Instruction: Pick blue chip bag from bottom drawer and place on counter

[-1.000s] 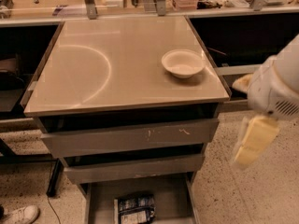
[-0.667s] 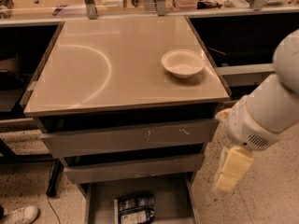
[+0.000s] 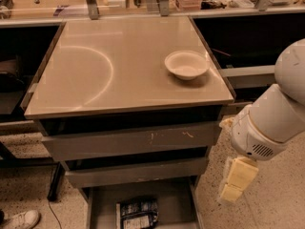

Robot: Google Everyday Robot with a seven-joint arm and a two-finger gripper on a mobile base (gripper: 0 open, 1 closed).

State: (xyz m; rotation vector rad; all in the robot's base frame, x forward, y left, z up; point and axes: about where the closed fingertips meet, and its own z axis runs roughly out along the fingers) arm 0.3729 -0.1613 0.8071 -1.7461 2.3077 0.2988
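— Speckled floor [image 3: 281, 206], glossy beige counter [image 3: 95, 66] above. Where's the crinkled navy foil chip bag [image 3: 138, 213]?
— Flat in the open grey bottom drawer [image 3: 102, 209]. Pale yellow gripper [image 3: 237, 181] hangs right of the cabinet [image 3: 128, 144]; it's open.
— Risk?
— Clipping the drawer's right wall reaching in.

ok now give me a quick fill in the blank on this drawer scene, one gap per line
The bottom drawer is pulled ____.
The blue chip bag lies ____ it.
On the counter sits only a white ____.
The gripper hangs at the picture's ____ side, beside the cabinet's lower drawers, apart from the bag.
Missing words: open; inside; bowl; right.
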